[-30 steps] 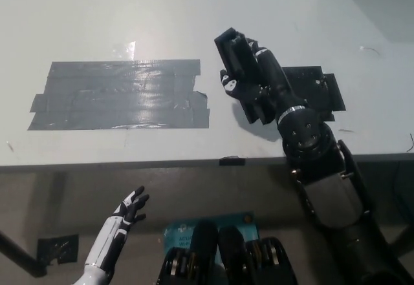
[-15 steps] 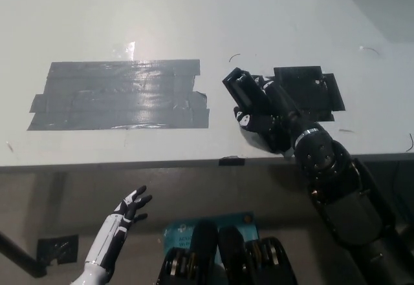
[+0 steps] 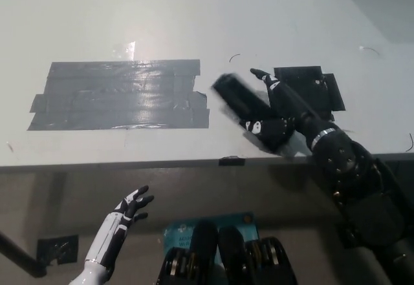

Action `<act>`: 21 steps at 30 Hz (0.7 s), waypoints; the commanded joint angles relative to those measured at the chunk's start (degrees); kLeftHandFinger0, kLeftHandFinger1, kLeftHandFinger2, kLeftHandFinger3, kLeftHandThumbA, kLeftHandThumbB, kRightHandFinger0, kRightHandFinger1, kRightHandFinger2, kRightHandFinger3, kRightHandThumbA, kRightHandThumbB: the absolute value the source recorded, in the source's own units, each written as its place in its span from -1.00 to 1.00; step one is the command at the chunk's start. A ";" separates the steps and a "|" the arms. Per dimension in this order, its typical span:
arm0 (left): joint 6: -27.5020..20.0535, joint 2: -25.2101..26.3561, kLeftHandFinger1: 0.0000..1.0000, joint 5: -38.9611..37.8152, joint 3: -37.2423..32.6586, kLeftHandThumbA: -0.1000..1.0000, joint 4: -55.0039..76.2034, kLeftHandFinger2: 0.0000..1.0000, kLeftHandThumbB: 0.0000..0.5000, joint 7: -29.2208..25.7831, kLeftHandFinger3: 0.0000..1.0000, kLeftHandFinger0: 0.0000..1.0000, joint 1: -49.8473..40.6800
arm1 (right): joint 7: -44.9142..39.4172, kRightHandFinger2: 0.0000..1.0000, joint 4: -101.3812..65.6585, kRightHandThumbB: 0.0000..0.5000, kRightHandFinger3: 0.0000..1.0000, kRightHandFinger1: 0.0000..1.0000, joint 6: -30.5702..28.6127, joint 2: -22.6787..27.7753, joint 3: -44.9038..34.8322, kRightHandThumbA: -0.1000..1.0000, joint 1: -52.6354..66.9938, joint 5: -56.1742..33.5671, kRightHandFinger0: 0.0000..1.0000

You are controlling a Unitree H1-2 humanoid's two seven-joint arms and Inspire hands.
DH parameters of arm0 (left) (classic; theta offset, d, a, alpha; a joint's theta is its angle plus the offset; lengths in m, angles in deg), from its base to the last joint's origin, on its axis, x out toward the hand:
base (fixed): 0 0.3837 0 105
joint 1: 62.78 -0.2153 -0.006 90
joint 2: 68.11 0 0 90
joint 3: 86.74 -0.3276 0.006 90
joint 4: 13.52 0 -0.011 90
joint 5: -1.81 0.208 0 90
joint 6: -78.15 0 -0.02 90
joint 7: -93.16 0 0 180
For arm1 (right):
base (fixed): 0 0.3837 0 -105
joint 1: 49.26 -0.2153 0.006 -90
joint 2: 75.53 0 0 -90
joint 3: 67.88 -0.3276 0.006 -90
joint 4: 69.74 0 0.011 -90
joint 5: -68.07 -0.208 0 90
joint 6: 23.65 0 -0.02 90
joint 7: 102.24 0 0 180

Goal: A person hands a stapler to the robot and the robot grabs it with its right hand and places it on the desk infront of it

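1. the table (image 3: pixel 97 13) is a wide, smooth, pale grey slab with a dull sheen; its near edge runs straight across the picture.
2. a big patch of grey tape (image 3: pixel 119 95), glossy and wrinkled, covers its left part; a smaller matte black patch (image 3: pixel 317 81) lies at right.
3. the right hand (image 3: pixel 275 114), black and hard-shelled, reaches over the near right of the table, its fingers opening to release the stapler.
4. the stapler (image 3: pixel 236 97), a blurred, black, boxy bar, sits low over the table between the two patches. letting go is under way.
5. the left hand (image 3: pixel 132 206), white, hangs below the table edge, holding nothing, spread.
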 commanded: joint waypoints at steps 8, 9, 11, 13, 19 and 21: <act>-0.52 0.91 0.75 -0.45 0.27 1.00 1.73 0.63 0.91 1.08 0.81 0.70 0.50 | 5.77 1.00 -6.08 0.90 1.00 1.00 -10.28 1.69 -1.44 1.00 -1.52 6.43 1.00; -0.68 0.92 0.74 -0.45 0.25 1.00 1.65 0.62 0.89 1.10 0.80 0.69 0.52 | 5.82 1.00 -6.99 0.94 1.00 1.00 -9.85 1.75 -1.92 1.00 -1.55 6.60 1.00; -1.18 0.82 0.73 -0.77 0.32 1.00 1.26 0.59 0.92 1.11 0.79 0.69 0.57 | 5.89 1.00 -10.31 0.96 1.00 1.00 -8.29 1.76 -3.28 1.00 -1.64 7.03 1.00; -0.79 0.76 0.73 -0.81 0.36 1.00 1.24 0.59 0.95 1.11 0.79 0.69 0.92 | 5.61 1.00 -13.02 0.90 1.00 1.00 -7.39 1.79 -4.54 1.00 -1.97 6.77 1.00; -0.41 0.59 0.76 -1.09 0.60 1.00 0.94 0.62 0.93 1.02 0.81 0.69 2.47 | 3.33 1.00 -25.92 0.63 1.00 1.00 -4.76 2.18 -9.83 1.00 -3.12 4.60 1.00; -0.36 0.59 0.75 -0.93 0.65 1.00 0.88 0.61 0.88 0.89 0.82 0.67 3.22 | 2.17 1.00 -32.67 0.71 1.00 1.00 -3.32 2.81 -11.74 1.00 -3.02 3.82 1.00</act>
